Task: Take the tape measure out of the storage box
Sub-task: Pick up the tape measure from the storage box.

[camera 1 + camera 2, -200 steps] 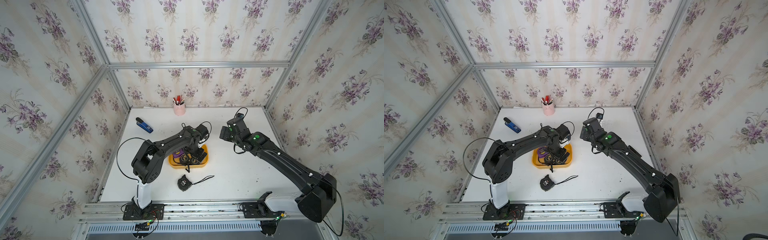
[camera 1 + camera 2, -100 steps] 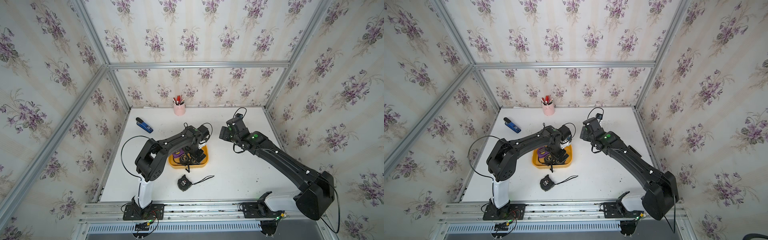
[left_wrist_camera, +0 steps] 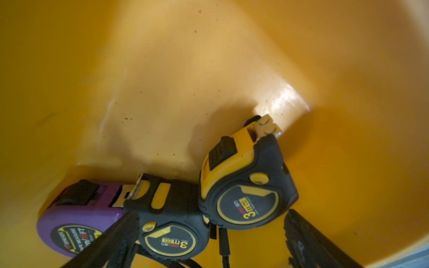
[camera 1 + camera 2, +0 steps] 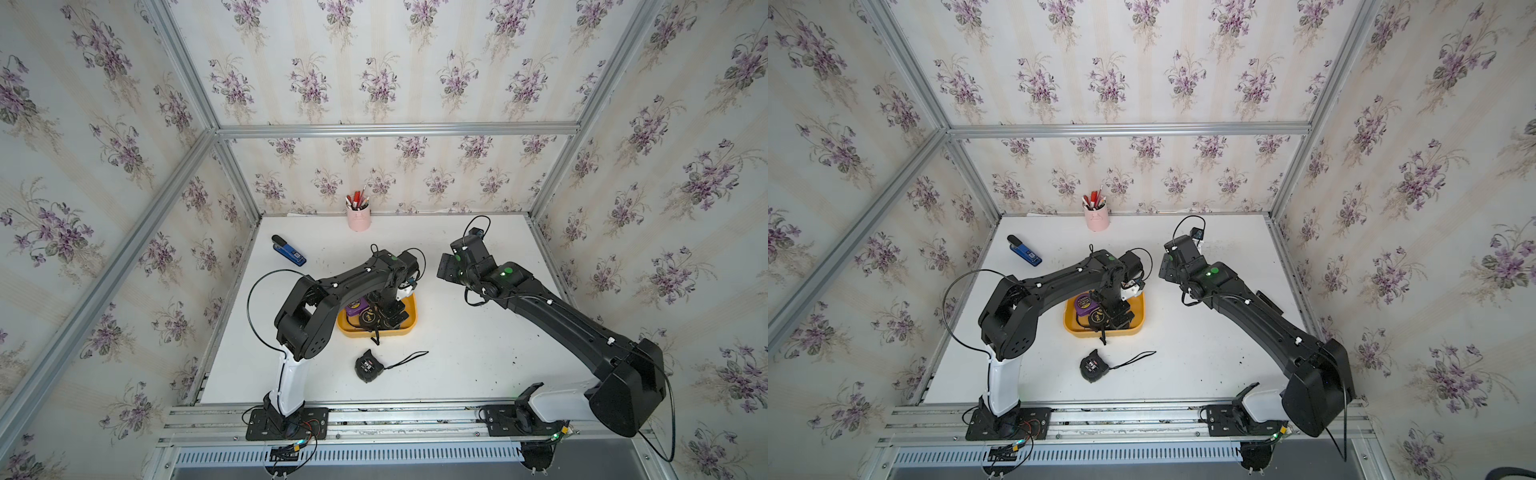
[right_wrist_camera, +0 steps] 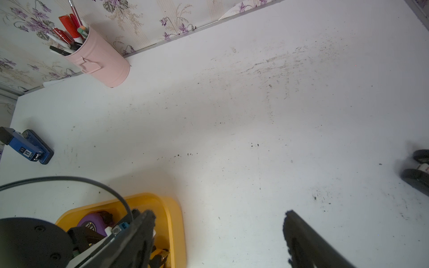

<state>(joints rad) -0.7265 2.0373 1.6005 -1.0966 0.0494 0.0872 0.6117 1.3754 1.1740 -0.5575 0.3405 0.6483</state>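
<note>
The yellow storage box (image 4: 409,328) (image 4: 1138,329) sits mid-table. Inside lie a purple tape measure (image 3: 76,222) (image 4: 1086,302) and two black-and-yellow tape measures (image 3: 169,234) (image 3: 246,199). My left gripper (image 3: 211,232) (image 4: 388,311) reaches down into the box, open, one finger (image 3: 125,232) beside the purple one and the other far to the side; both black-and-yellow ones lie between them, ungripped. Another black tape measure (image 4: 368,365) (image 4: 1092,365) lies on the table in front of the box. My right gripper (image 5: 218,232) (image 4: 446,268) hovers open over bare table beside the box's rim (image 5: 171,220), holding nothing.
A pink pen cup (image 4: 358,218) (image 5: 102,62) stands at the back wall. A blue stapler (image 4: 289,251) (image 5: 27,146) lies at the back left. The loose tape measure's black strap (image 4: 409,358) trails to the right on the white table.
The left arm's elbow has shifted slightly while its gripper stays down in the box. The right arm has barely moved. Neither gripper has changed its opening.
</note>
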